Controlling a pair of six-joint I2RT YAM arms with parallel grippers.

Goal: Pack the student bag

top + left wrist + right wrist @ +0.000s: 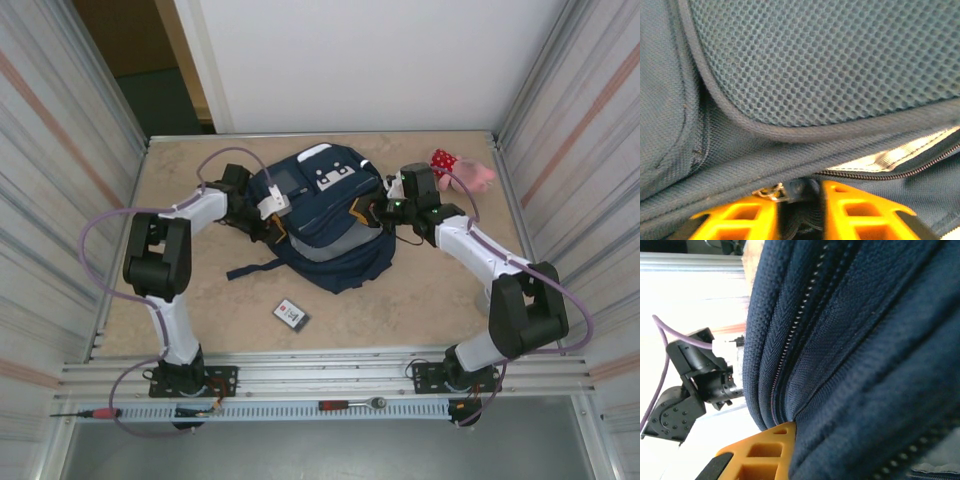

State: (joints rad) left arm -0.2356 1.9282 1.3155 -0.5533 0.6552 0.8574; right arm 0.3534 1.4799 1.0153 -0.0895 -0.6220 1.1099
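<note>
The student bag [322, 215], a large navy backpack, lies in the middle of the table. My left gripper [264, 216] is at its left side. In the left wrist view the orange fingers [847, 212] stand close together on a dark zipper pull [801, 192], beside the metal slider [770, 192], and the zipper [890, 170] is parted to the right. My right gripper [386, 212] is at the bag's right side. One of its orange fingers [762, 450] presses into a fold of the bag's fabric [865, 365], and the other finger is hidden behind the cloth.
A pink plush toy [466, 172] in a red dotted dress lies at the back right, beside the right arm. A small flat card-like item [290, 314] rests on the table in front of the bag. A loose strap [250, 270] trails from the bag's front left.
</note>
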